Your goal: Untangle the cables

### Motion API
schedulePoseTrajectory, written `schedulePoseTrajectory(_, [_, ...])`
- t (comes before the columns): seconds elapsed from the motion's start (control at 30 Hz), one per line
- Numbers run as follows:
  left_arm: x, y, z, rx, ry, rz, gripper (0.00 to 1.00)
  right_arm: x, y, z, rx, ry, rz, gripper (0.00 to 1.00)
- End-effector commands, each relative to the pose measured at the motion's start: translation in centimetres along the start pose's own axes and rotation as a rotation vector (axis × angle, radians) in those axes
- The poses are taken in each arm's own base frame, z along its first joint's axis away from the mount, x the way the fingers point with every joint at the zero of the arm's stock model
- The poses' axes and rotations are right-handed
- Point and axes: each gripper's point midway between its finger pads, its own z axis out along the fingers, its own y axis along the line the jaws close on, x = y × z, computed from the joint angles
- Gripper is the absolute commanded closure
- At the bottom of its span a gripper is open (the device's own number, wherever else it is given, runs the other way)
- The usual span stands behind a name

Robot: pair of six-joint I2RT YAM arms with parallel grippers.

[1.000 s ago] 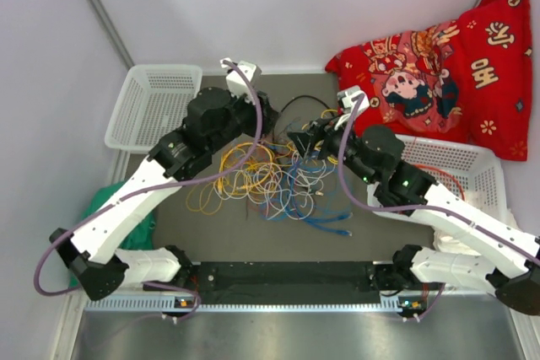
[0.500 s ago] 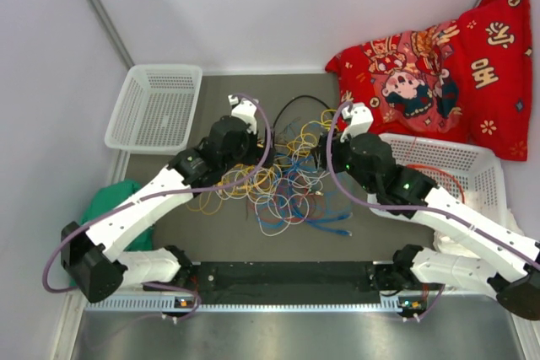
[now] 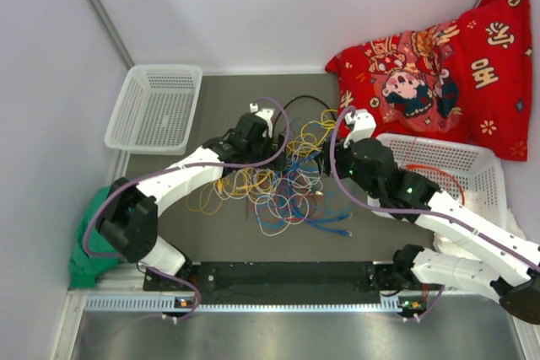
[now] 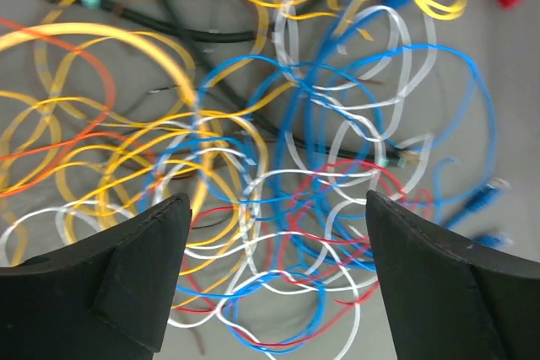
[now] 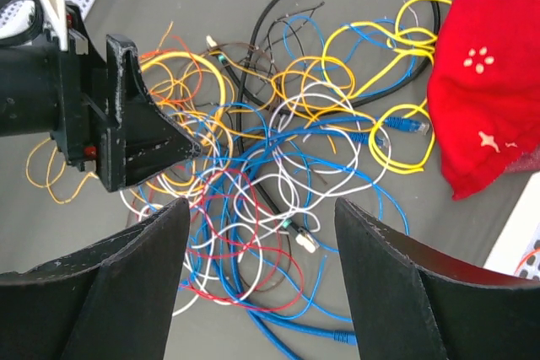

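1. Locate the cables (image 3: pixel 283 179): one loose heap of yellow, orange, red, white, blue and black loops on the middle of the grey mat (image 3: pixel 211 99), well apart from the far-left white basket (image 3: pixel 156 111) and near the red cushion (image 3: pixel 439 73) at the far right.
2. Judge the step in hand as choosing the next strand; count one red strand, in the right white basket, as separated already.
3. Read the left gripper (image 4: pixel 277 204) as spread wide and holding nothing, poised over the yellow and blue loops at the left of the heap; treat contact with any strand as impossible to tell.
4. Read the right gripper (image 5: pixel 261 208) as likewise spread wide and empty, hanging over the blue, red and white loops at the right of the heap.
5. Prefer an outlying strand to the dense centre: the black cable (image 3: pixel 297 99) arcing along the far edge, or the blue plug end (image 5: pixel 411 126) beside the cushion, both seemingly least crossed.
6. Pinch one strand only, close to a plug end; confirm in the wrist view a single loop in the gap before closing.
7. Pin the heap with the other gripper, then draw the strand out slowly and low, away from the heap.
8. Stop on any sign of the whole heap dragging; release and take a strand lying higher.
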Motion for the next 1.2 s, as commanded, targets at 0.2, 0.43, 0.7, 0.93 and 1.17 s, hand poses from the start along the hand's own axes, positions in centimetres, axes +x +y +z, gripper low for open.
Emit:
schedulePoseTrajectory(0.2, [-0.4, -3.6, -0.2, 0.211, -0.055, 0.007, 0.07, 0.9, -0.4, -0.1, 0.003, 0.010, 0.015, 0.31])
schedulePoseTrajectory(0.43, [1.6, -2.9, 3.3, 0.193, 0.041, 0.030, 0.16, 0.8, -0.9, 0.1, 0.026, 0.016, -0.013, 0.31])
schedulePoseTrajectory(0.7, [-0.5, -3.9, 3.0, 0.220, 0.001, 0.095, 0.97, 1.1, -1.0, 0.4, 0.033, 0.025, -0.016, 0.32])
schedulePoseTrajectory(0.93, [-9.4, -4.7, -6.4, 0.172, -0.325, 0.121, 1.00, 1.2, -0.8, 0.1, 0.019, 0.026, -0.002, 0.32])
schedulePoseTrajectory(1.17, [-17.0, -4.3, -17.7, 0.075, -0.624, 0.072, 1.00, 0.5, -0.7, -0.7, 0.002, -0.002, 0.030, 0.32])
